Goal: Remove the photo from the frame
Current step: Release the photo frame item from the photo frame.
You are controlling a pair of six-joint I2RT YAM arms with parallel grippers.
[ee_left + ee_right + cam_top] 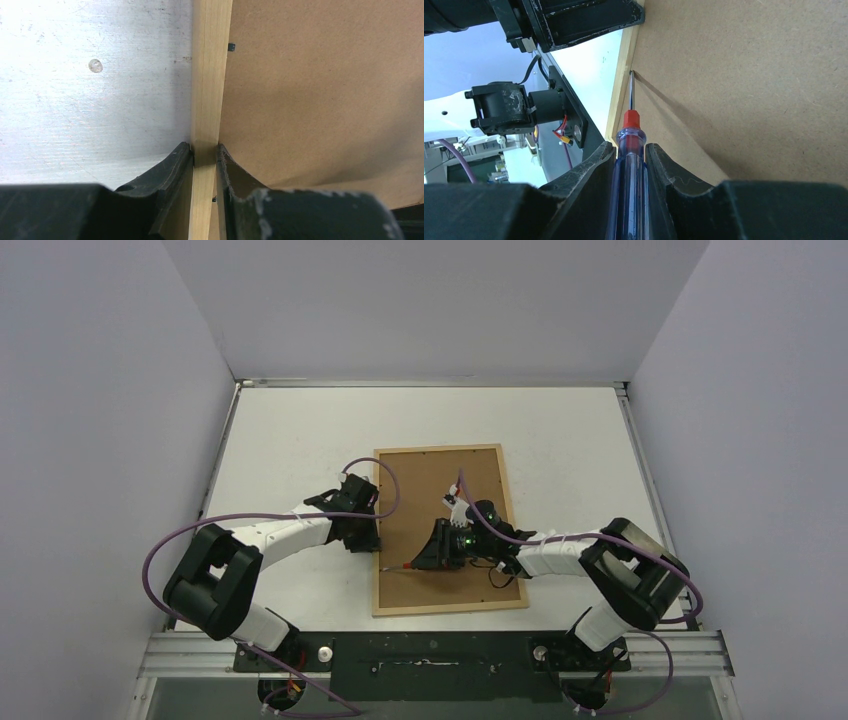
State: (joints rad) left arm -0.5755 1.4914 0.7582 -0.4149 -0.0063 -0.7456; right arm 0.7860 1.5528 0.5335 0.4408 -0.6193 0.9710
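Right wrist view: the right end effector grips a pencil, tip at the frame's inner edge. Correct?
No pencil: the right end effector grips a screwdriver, tip at the frame's inner edge, as the right wrist view shows.

The left arm (290,532) reached in from the left of the frame (438,450), and the left gripper (205,150) pinched the frame's left rail, one finger on either side. The right arm (550,555) bent in from the frame's right, and the right gripper (630,147) clamped a screwdriver (629,190) aimed at that same rail.

Pale wood frame (205,100), brown backing panel (325,100), blue-and-red screwdriver (630,135).
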